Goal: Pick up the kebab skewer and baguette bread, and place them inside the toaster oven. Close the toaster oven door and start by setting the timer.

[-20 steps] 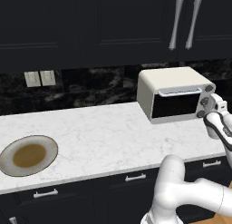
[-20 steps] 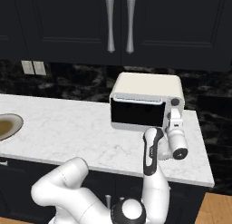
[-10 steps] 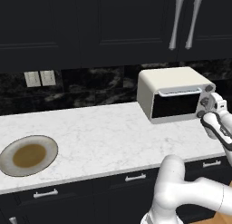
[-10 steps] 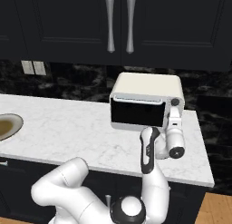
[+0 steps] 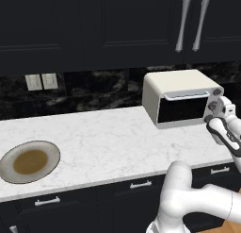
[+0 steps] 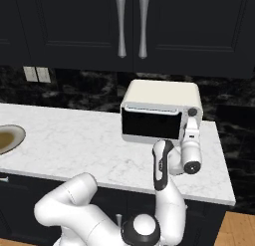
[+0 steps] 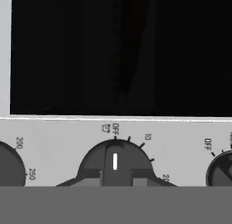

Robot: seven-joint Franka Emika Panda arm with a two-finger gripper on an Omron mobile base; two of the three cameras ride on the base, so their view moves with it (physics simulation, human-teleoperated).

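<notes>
Even, soft rendered light is falling across the kitchen, with no glare.

The white marble counter (image 5: 108, 137) and the cream toaster oven (image 5: 176, 97) are showing bright, while the dark cabinets (image 5: 94, 29) and backsplash (image 6: 74, 85) are staying dim and low in detail. A faint shadow is lying under the toaster oven on the counter. The cabinet handles (image 6: 130, 27) are catching a pale sheen. Both base views are looking slightly soft and pixelated. In the hand view, the oven door glass (image 7: 118, 51) is reading almost pure black, and the dial lettering (image 7: 111, 128) is appearing blurred.
</notes>
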